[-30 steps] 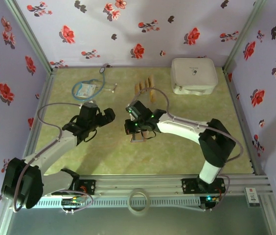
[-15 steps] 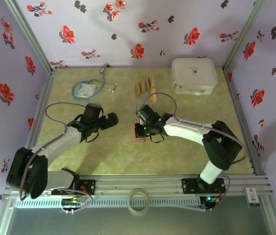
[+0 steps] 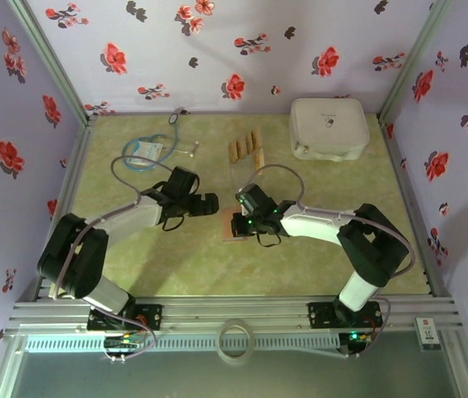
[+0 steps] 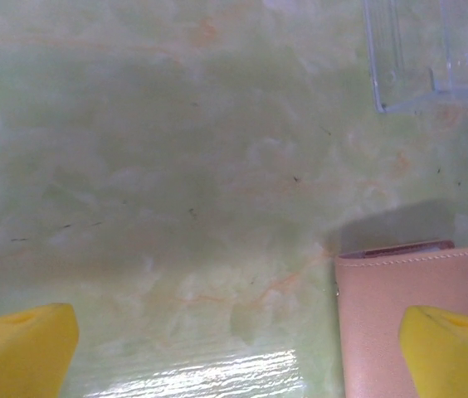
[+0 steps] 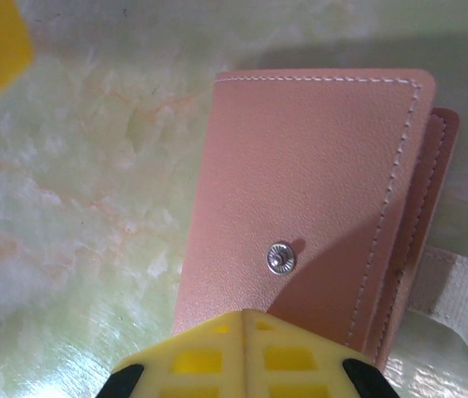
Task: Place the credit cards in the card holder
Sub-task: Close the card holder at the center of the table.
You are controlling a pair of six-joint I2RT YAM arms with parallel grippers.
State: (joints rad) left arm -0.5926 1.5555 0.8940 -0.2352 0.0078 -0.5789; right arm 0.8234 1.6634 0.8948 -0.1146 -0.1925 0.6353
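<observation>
Table (image 3: 176,265): green marble, floral walls (image 3: 159,50) behind.
Card holder (image 5: 300,182): lay folded mid-table.
Cards (image 3: 246,148): sat farther back, well apart from it.
Left fingers (image 4: 18,344): spread wide beside holder.
Right fingers (image 5: 246,352): pressed together over holder.

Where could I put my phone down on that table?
Roomiest: the near middle, between the arms, in front of the card holder. Also bare: between the white case and the right arm. Crowded: the centre, where left gripper and right gripper nearly meet, and the far edge with stethoscope and credit cards.
</observation>
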